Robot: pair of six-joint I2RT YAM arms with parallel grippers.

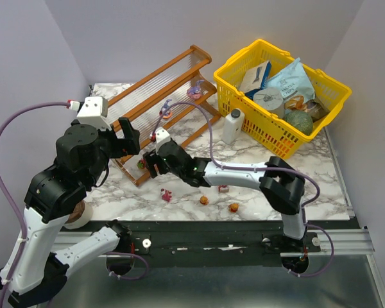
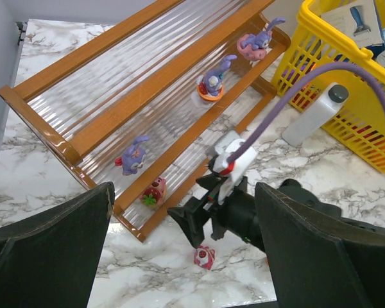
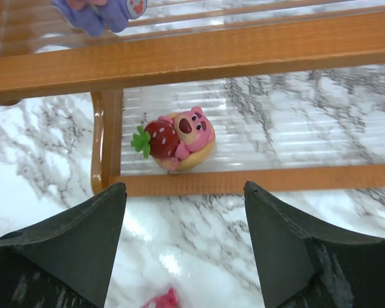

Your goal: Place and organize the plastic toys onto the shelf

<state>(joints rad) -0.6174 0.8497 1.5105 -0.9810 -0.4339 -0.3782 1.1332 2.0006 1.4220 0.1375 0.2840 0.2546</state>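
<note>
1. Nearest my right wrist lens, the right gripper [image 3: 183, 250] has its fingers [image 3: 83, 244] spread wide, with nothing between them.
2. Just beyond those fingers sits the bear [image 3: 179, 138], a pink toy hugging a strawberry. It rests on the lowest tier of the shelf [image 3: 244, 48], close to the end post, and touches neither finger.
3. Through the left wrist lens, the left gripper [image 2: 183, 192] is also wide open and empty. It hangs above the table [image 2: 25, 173], looking down on the right gripper.
4. One tier up from the bear stands a purple toy [image 2: 133, 156]. Farther along the shelf I see an orange-base toy [image 2: 213, 80], purple on top, and a pink-and-purple toy [image 2: 256, 42] near the far end.
5. Other toys lie loose on the table. A pink toy [image 2: 204, 256] lies just below the right gripper.
6. From the top view I count two orange toys, one [image 1: 205, 199] nearer the pink toy and one [image 1: 234, 206] farther right. A second pink toy [image 1: 223, 188] lies just beside the right arm.
7. The basket [image 1: 244, 96] stands right of the shelf's far end, with packaged goods inside. A white bottle [image 1: 232, 126] stands upright against the basket's near left wall.
</note>
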